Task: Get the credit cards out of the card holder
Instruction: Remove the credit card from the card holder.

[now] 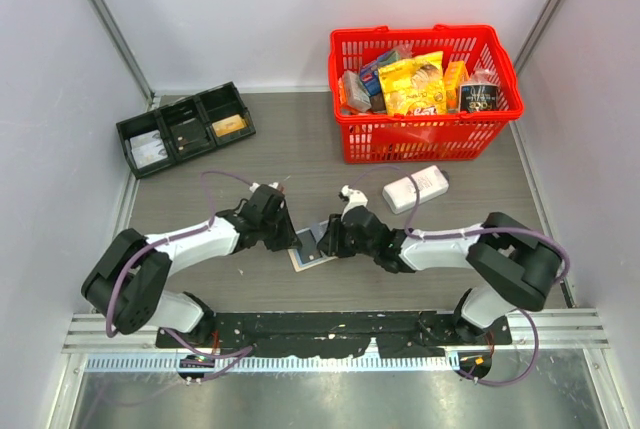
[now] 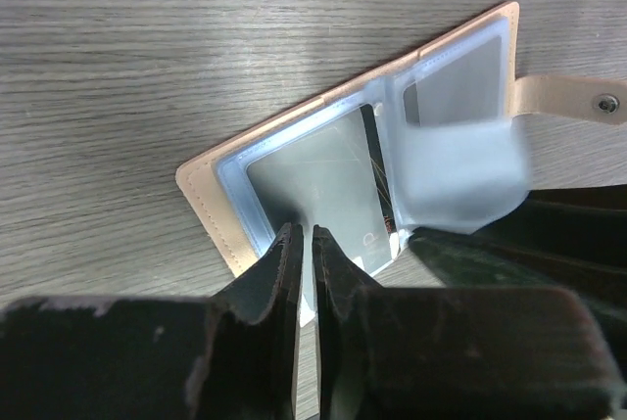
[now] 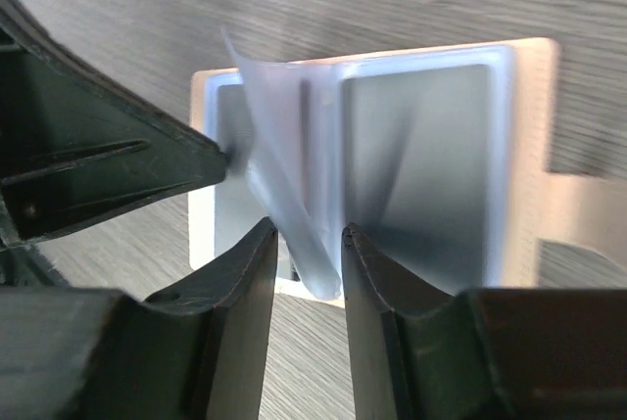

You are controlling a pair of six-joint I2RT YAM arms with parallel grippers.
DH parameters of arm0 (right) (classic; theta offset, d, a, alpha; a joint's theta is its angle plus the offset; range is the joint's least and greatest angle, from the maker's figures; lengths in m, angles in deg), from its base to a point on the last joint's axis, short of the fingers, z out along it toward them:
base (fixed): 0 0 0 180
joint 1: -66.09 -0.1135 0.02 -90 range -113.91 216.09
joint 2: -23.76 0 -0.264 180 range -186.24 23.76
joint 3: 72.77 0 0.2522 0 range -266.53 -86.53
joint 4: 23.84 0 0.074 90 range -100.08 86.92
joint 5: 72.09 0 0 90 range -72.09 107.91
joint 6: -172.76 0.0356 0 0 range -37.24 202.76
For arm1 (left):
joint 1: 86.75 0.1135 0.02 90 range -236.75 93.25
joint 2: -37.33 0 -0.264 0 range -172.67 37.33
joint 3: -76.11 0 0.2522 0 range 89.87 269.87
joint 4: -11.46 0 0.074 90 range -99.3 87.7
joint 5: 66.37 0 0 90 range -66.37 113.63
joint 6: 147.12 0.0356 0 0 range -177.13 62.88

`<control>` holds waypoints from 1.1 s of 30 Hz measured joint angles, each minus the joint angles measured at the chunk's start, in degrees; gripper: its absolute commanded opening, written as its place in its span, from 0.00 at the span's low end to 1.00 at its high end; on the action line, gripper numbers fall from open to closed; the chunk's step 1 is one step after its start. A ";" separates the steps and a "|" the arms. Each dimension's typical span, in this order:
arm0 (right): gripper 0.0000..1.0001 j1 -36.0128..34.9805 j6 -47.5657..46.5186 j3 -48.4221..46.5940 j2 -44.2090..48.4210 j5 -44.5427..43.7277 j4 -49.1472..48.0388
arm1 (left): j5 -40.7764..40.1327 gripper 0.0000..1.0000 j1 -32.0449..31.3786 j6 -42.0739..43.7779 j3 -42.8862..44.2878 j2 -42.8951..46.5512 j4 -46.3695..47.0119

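The card holder [image 1: 308,250] lies open on the table between both arms, tan outside [image 2: 209,203] with clear blue-edged pockets [image 3: 421,146]. My left gripper [image 1: 292,238] comes in from the left. In its wrist view its jaws [image 2: 306,236] are pinched almost together on the near edge of a grey credit card [image 2: 323,170] in the left pocket. My right gripper [image 1: 323,241] comes in from the right. It is partly open around a clear sleeve leaf [image 3: 284,185], which stands up off the pockets [image 2: 460,170].
A red basket [image 1: 420,139] full of packets stands at the back right. A white box [image 1: 415,189] lies just in front of it. A black three-compartment tray [image 1: 185,129] sits at the back left. The holder's tan snap tab [image 2: 578,102] sticks out sideways.
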 measured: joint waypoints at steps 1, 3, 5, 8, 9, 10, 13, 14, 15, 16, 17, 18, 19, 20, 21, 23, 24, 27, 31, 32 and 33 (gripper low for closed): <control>0.41 0.00 0.24 0.22 1.44 -1.79 1.73 | -0.17 0.11 -0.22 -0.02 0.22 -0.24 -0.04; 0.43 0.00 0.76 0.48 4.24 -5.51 5.55 | -0.39 0.11 -0.46 -0.04 0.31 -0.31 -0.13; 0.46 -0.07 1.42 0.50 6.71 -9.60 9.55 | -0.37 0.11 -0.55 -0.22 0.31 -0.31 -0.17; 0.47 -0.66 1.79 0.46 9.46 -15.32 15.54 | -0.39 0.11 -0.57 -0.35 0.31 -0.31 -0.22; 0.47 -0.90 1.68 0.37 10.05 -16.61 17.16 | -0.39 0.11 -0.59 -0.42 0.31 -0.31 -0.24; 0.47 -1.20 1.27 0.17 10.75 -17.73 18.93 | -0.42 0.12 -0.61 -0.44 0.31 -0.31 -0.26; 0.47 -1.66 -2.14 -0.35 13.03 -17.11 20.17 | -0.59 0.16 -0.68 -0.52 0.28 0.15 -0.70; 0.47 -1.70 -3.19 -0.68 13.44 -16.39 20.00 | -0.85 0.17 -0.72 -0.63 0.26 0.66 -1.29; 0.47 -1.70 -4.46 -1.29 13.70 -15.26 19.69 | -1.07 0.18 -0.72 -0.70 0.15 1.40 -1.81; 0.47 -1.68 -5.38 -2.16 13.70 -14.08 19.39 | -1.36 0.18 -0.72 -0.74 0.11 2.14 -2.27; 0.47 -1.68 -6.34 -3.04 13.57 -12.52 18.88 | -1.70 0.20 -0.72 -0.81 0.11 3.30 -2.82; 0.47 -1.66 -7.13 -3.82 13.35 -11.10 18.12 | -1.97 0.21 -0.72 -0.85 0.11 4.68 -3.23; 0.47 -1.66 -7.87 -4.57 13.00 -9.33 17.16 | -2.34 0.21 -0.72 -0.85 0.11 5.92 -3.43; 0.47 -1.62 -8.44 -5.25 12.44 -7.56 16.04 | -2.54 0.22 -0.72 -0.85 0.13 7.06 -3.61; 0.47 -1.55 -8.81 -5.73 11.78 -5.95 15.17 | -2.73 0.22 -0.72 -0.83 0.17 7.78 -3.78; 0.47 -0.76 -9.25 -6.62 9.66 -1.70 12.85 | -3.13 0.23 -0.72 -0.72 0.37 8.48 -4.15; 0.46 -0.37 -9.33 -6.88 8.39 0.31 11.74 | -3.28 0.24 -0.72 -0.63 0.48 8.33 -4.26; 0.46 1.86 -9.16 -7.04 4.00 5.40 9.49 | -3.32 0.25 -0.72 -0.35 0.81 6.80 -5.05; 0.46 4.42 -8.20 -5.88 0.44 9.53 6.21 | -3.23 0.24 -0.76 0.66 1.51 3.65 -6.03; 0.46 4.98 -7.85 -5.38 -0.11 10.58 5.35 | -3.23 0.23 -0.76 0.85 1.60 2.97 -6.49; 0.46 5.40 -7.63 -5.01 -0.55 11.23 4.70 | -3.23 0.22 -0.79 1.03 1.68 2.40 -6.95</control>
